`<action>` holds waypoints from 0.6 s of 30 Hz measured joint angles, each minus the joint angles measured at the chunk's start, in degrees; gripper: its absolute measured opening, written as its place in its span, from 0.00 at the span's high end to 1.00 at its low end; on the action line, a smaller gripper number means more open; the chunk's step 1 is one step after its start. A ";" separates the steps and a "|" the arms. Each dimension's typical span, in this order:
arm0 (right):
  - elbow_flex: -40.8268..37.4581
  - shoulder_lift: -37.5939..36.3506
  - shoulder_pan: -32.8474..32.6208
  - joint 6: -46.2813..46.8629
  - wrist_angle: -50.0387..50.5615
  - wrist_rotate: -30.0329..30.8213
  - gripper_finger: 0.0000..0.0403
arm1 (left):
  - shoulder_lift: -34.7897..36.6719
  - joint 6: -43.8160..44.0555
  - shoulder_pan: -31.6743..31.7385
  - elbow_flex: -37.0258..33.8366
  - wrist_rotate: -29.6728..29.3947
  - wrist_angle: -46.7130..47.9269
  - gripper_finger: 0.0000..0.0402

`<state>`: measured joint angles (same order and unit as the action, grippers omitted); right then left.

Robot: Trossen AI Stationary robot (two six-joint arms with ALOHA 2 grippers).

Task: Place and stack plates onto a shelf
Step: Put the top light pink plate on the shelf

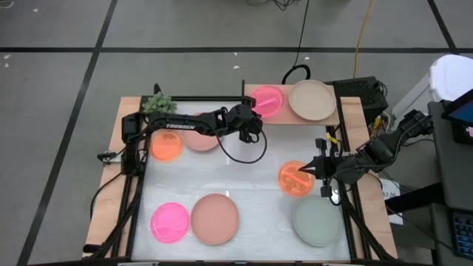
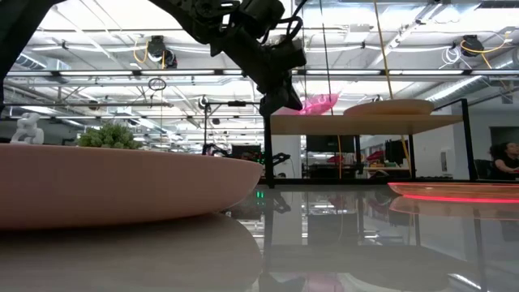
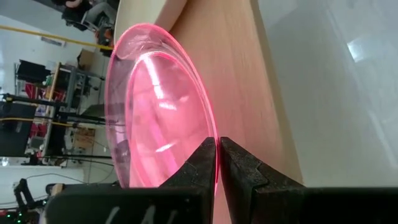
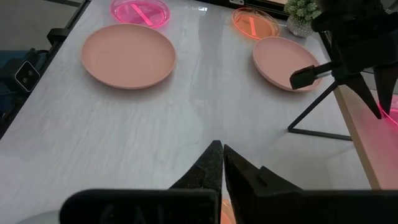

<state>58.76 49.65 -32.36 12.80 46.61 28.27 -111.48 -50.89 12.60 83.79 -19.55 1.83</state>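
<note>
The shelf [image 1: 336,114], with a light wood top, stands at the table's far edge. A beige plate [image 1: 311,100] lies on its right half. A neon pink plate [image 1: 267,100] is over its left half, with my left gripper [image 1: 256,118] shut on its rim. My right gripper [image 1: 309,170] hangs shut and holds nothing, beside an orange plate [image 1: 295,179] at the table's right. On the tabletop lie another orange plate [image 1: 165,145], a salmon plate [image 1: 199,139] under my left arm, a pink plate [image 1: 170,222], a salmon plate [image 1: 215,218] and a grey-green plate [image 1: 318,220]. My left gripper pinches the neon pink plate's rim [image 3: 211,134] between its two fingers, on the side nearest the arm. The fingers come from the table's left, slanting down. The plate [image 2: 320,103] sits tilted over the shelf top [image 3: 236,74]; whether it rests on the wood I cannot tell.
A small spiky green plant [image 1: 157,105] stands at the far left corner. The shelf's dark side support [image 4: 314,121] rises from the table under my left arm. A free stretch of white tabletop [image 1: 251,177] lies in the middle.
</note>
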 joint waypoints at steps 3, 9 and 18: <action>0.00 0.00 0.02 0.00 0.00 0.00 1.00 | 0.00 0.16 0.08 0.00 0.00 0.06 0.94; 0.00 0.00 0.00 0.00 0.00 -0.02 1.00 | 0.00 0.24 0.48 0.00 0.02 0.04 0.93; 0.00 0.00 0.00 0.02 0.02 -0.02 1.00 | 0.00 0.07 0.54 0.00 -0.02 -0.18 0.72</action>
<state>58.76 49.65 -32.35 12.81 46.63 28.25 -111.48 -50.83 13.14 83.79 -19.57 1.65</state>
